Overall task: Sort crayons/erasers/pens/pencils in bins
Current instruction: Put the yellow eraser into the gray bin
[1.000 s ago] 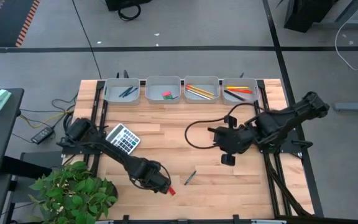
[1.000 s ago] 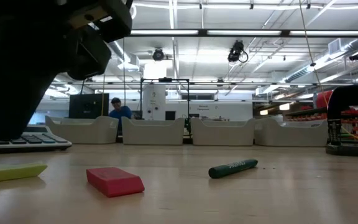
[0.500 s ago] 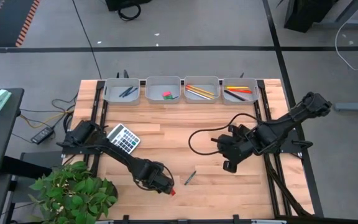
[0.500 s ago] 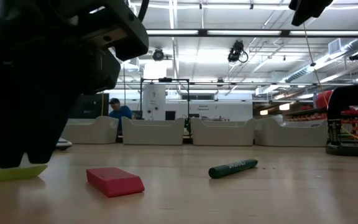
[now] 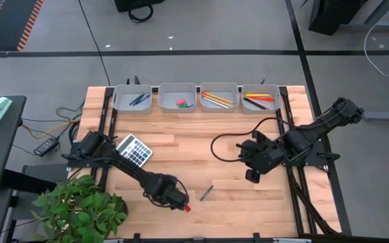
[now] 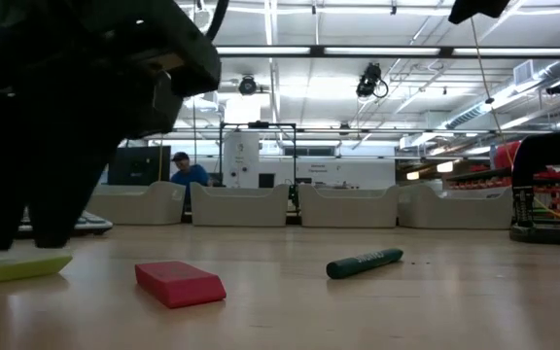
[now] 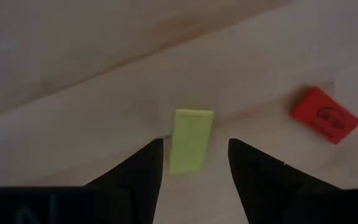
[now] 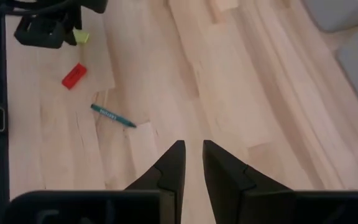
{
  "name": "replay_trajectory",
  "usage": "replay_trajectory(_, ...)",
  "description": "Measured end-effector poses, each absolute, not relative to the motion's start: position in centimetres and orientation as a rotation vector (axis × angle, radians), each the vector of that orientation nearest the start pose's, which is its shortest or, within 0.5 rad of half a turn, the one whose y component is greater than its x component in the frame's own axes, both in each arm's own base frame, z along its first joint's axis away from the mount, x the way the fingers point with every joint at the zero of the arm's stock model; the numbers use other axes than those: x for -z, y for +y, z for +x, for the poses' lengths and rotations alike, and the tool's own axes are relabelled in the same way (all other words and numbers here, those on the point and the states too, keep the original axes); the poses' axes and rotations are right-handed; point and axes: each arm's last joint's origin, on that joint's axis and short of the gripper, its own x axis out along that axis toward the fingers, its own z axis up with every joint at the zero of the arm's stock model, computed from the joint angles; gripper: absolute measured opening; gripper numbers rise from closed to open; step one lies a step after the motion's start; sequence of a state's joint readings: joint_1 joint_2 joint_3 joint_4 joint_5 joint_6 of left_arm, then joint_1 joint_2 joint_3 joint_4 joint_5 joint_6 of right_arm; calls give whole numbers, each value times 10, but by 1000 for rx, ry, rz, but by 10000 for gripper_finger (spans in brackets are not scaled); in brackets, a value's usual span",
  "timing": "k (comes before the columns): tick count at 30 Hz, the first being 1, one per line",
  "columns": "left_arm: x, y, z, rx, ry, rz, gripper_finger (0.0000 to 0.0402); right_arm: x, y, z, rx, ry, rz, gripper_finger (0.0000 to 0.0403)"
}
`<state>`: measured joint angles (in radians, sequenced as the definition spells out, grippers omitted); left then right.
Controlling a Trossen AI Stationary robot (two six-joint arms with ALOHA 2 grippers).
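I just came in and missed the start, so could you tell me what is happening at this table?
The robot is sorting stationery into the bins. The left tool is open and down at the table, its fingers straddling a yellow-green eraser. A red eraser and a green crayon lie loose nearby. The right tool hovers over bare wood on the right, holding nothing.
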<state>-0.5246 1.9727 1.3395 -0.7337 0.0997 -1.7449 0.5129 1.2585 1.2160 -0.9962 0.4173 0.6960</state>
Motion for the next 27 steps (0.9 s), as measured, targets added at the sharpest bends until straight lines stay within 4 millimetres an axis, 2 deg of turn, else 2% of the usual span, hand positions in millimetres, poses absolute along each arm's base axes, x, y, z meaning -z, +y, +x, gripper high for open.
replay_trajectory(7,-163,-192,324,-748,1367,-1079,199,-326,102,208,272,859,169,64)
replay_trajectory(18,-145,-198,332,-726,1373,-1084,190,-326,101,209,304,842,189,64)
replay_trajectory(27,-143,-197,331,-684,1387,-1047,167,-325,99,209,320,844,195,64)
